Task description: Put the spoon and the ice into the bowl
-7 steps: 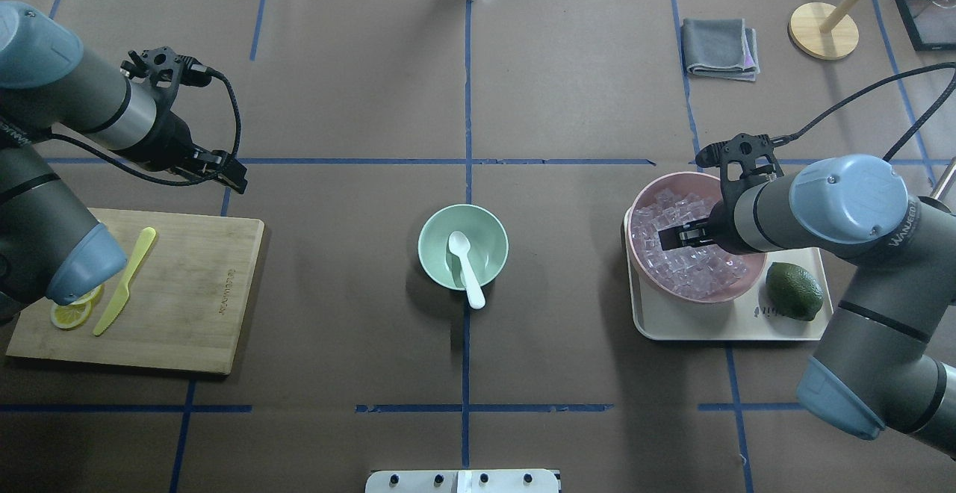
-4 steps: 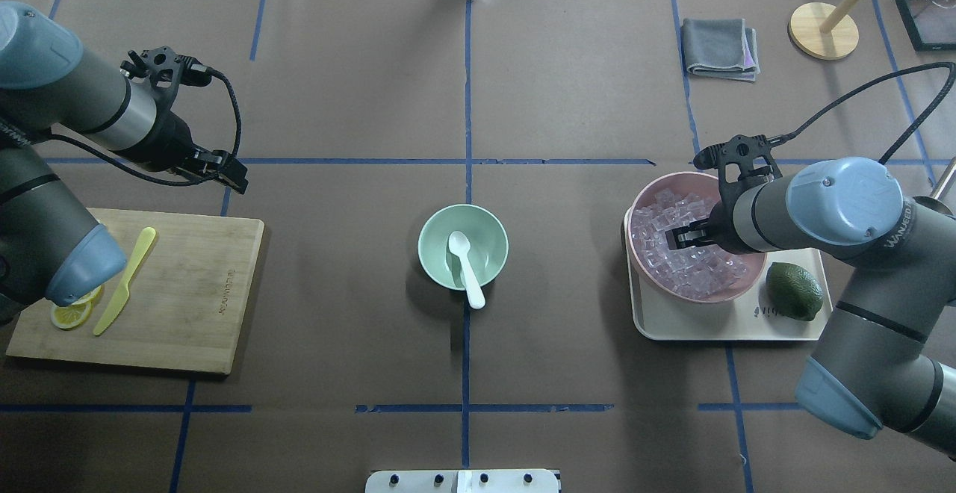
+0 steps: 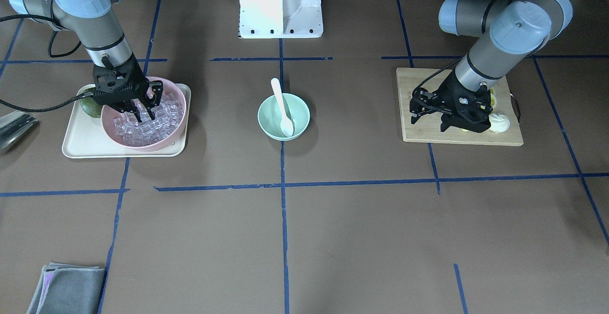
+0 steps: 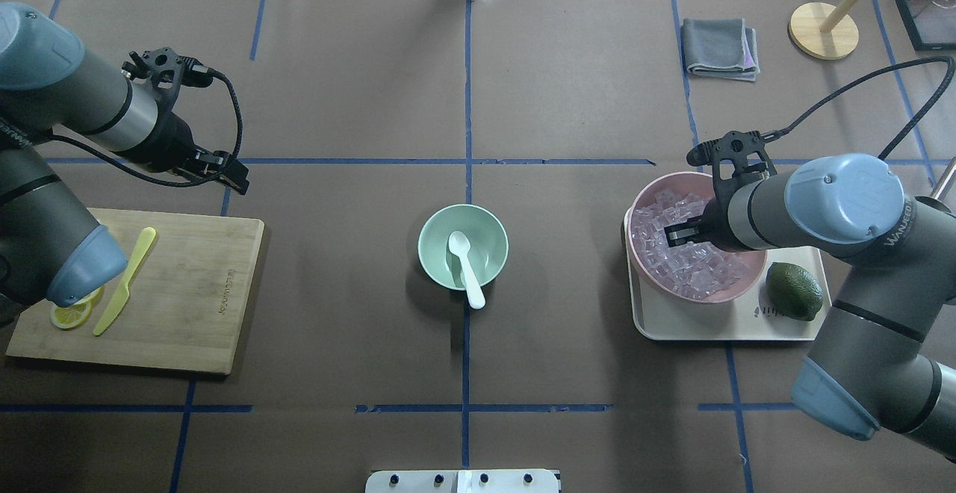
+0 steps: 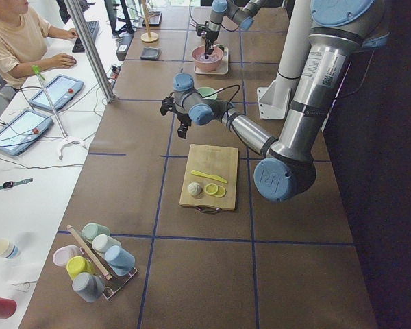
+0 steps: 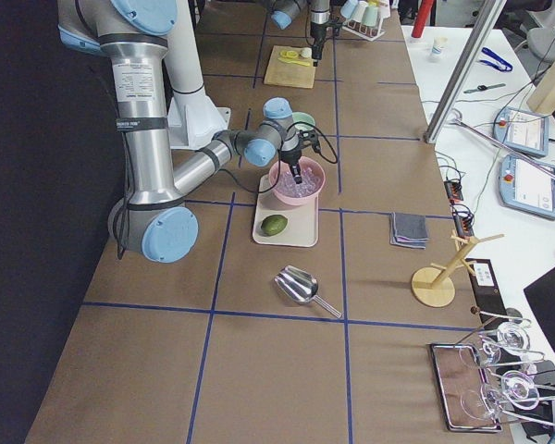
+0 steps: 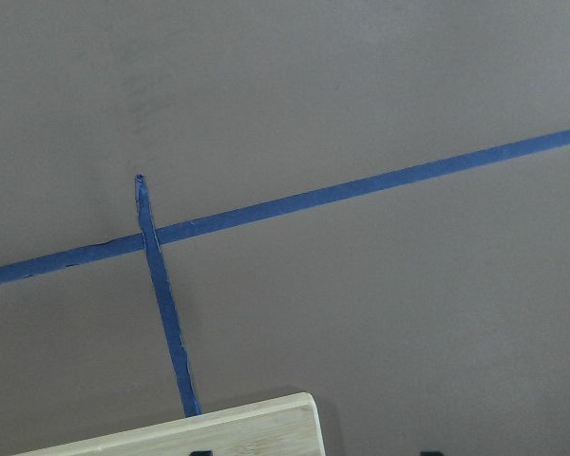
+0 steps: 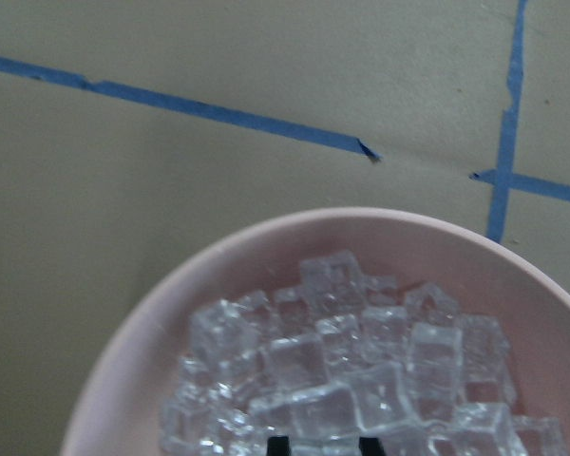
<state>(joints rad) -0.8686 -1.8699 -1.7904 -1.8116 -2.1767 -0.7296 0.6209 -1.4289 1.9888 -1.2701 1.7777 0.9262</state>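
The white spoon (image 4: 464,269) lies with its scoop inside the mint-green bowl (image 4: 427,228) at the table's centre, its handle resting over the near rim; both also show in the front view, the spoon (image 3: 283,107) and the bowl (image 3: 265,120). The ice (image 4: 694,273) is a heap of clear cubes in the pink bowl (image 4: 656,188). My right gripper (image 4: 674,234) is down in that ice; in the right wrist view the jaws stand narrow around an ice cube (image 8: 323,418). My left gripper (image 4: 237,178) is open and empty above bare table.
The pink bowl sits on a cream tray (image 4: 717,325) with an avocado (image 4: 794,291). A cutting board (image 4: 194,284) at the left holds a yellow-green knife (image 4: 123,280), lemon slices (image 4: 71,314) and a white bun (image 3: 499,123). A grey cloth (image 4: 721,48) lies far right.
My right gripper has shifted slightly within the pink bowl's ice, and its wrist has moved a little toward the table's centre. The left arm, spoon and mint-green bowl have not moved.
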